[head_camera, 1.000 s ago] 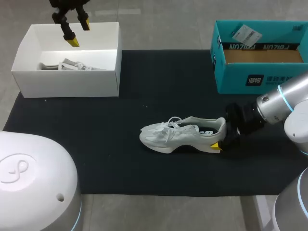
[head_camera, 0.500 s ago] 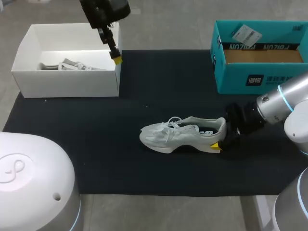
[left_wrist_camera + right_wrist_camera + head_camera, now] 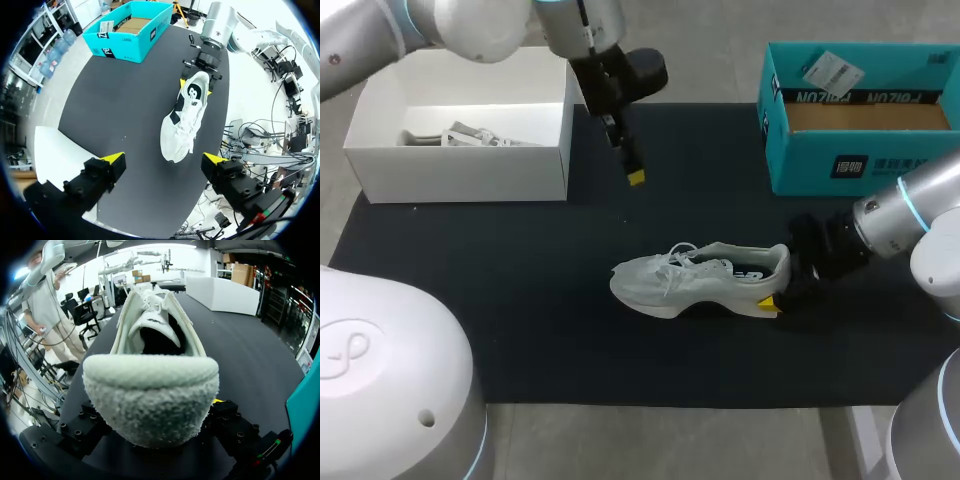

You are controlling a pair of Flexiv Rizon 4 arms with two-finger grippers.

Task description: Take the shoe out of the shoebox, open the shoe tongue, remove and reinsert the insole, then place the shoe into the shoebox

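A white sneaker point(image 3: 695, 280) stands on its sole in the middle of the black mat point(image 3: 520, 300), toe to the left. My right gripper point(image 3: 780, 290) is at its heel, one finger on each side of the padded collar point(image 3: 150, 385), shut on it. My left gripper point(image 3: 633, 172) hangs open and empty above the mat, behind the shoe and just right of the white shoebox point(image 3: 460, 170). In the left wrist view the sneaker point(image 3: 185, 117) lies ahead of the open left gripper point(image 3: 164, 159), with the right gripper point(image 3: 196, 86) at its far end.
A second light shoe point(image 3: 475, 137) lies inside the white shoebox at the back left. A teal box point(image 3: 850, 160) stands at the back right, close behind my right arm. Bare mat stretches left of and in front of the sneaker.
My left arm has swung from above the white shoebox rightward and down over the mat toward the sneaker. The right gripper and the sneaker have not moved.
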